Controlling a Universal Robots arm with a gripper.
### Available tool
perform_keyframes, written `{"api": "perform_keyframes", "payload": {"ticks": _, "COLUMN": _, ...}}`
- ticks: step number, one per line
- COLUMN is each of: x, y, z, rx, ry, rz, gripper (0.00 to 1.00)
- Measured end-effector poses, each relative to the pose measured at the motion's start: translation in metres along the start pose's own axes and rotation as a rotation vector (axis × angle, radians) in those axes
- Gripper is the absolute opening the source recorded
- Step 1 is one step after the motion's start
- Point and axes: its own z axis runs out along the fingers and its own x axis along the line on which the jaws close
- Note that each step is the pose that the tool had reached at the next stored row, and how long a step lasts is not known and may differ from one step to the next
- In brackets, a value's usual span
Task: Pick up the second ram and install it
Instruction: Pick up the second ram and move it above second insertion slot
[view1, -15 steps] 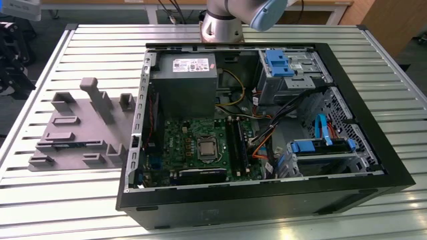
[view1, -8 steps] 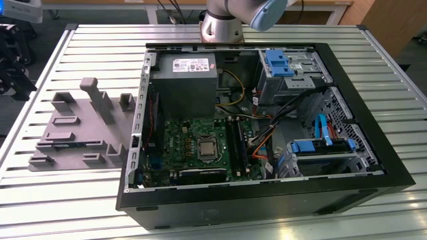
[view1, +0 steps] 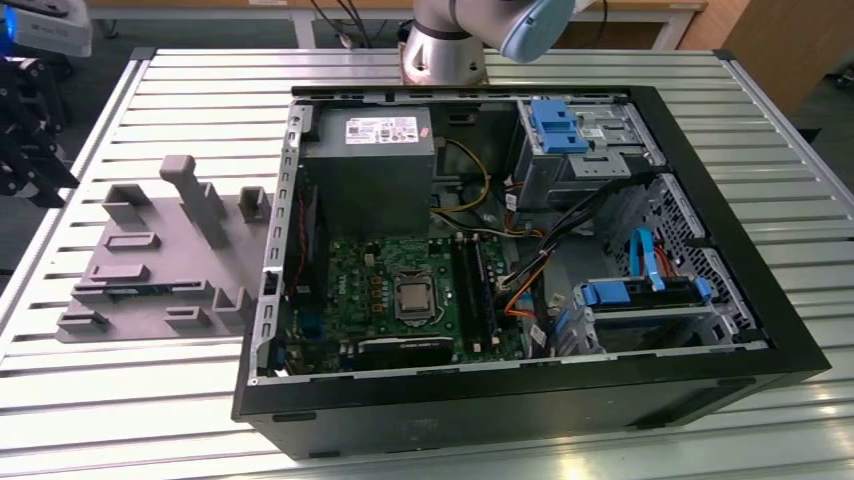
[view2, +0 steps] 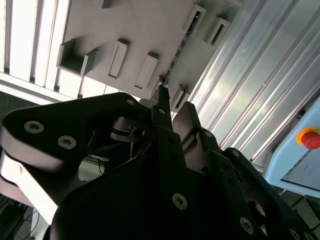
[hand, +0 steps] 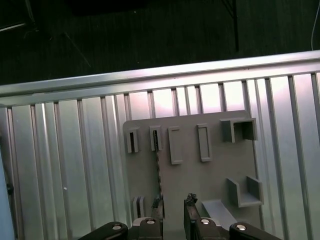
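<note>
Gripper (hand: 174, 202) hangs high over the grey holder plate (hand: 220, 175), seen in both wrist views. Fingers (hand: 190, 201) stand a narrow gap apart with nothing between them. It has hold of nothing.

Below, the second ram (hand: 158, 165) stands on edge in a slot of the holder, a thin dark line running from the slot block toward the fingertips. In the second wrist view it is the same thin edge (view2: 175, 55), lined up roughly with the gap of the gripper (view2: 174, 112). In the exterior view, a blue-green sliver low on the holder (view1: 138, 290) is probably it, but I can't be sure.

The holder (view1: 174, 255) sits on the slatted metal table (view1: 160, 400), just beside the open computer case (view1: 534, 400). Inside the case are the motherboard (view1: 380, 270) and dark memory slots (view1: 477, 285). Cannot tell whether a stick is already seated there.

Risks, as I judge them:
- The stick is card-thin and the finger gap small, so a slightly off-line descent puts a fingertip on its top edge or on the slot wall.
- An off-centre or skewed pinch tilts the stick or jams it in the holder.
- The holder may slide if it is not fixed to the table.
- Loose cables (view1: 521, 290) lie close to the memory slots and could snag.
</note>
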Motion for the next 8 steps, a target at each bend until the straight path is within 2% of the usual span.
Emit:
{"api": "perform_keyframes", "payload": {"ticks": 5, "x": 0.0001, "y": 0.0, "z": 0.0054, "rx": 0.0002, "ry": -0.0001, "rz": 0.01, "gripper": 0.31}}
{"api": "perform_keyframes", "payload": {"ticks": 8, "x": 0.0001, "y": 0.0, "z": 0.0061, "rx": -0.0001, "ry": 0.0002, "rz": 0.012, "gripper": 0.31}}
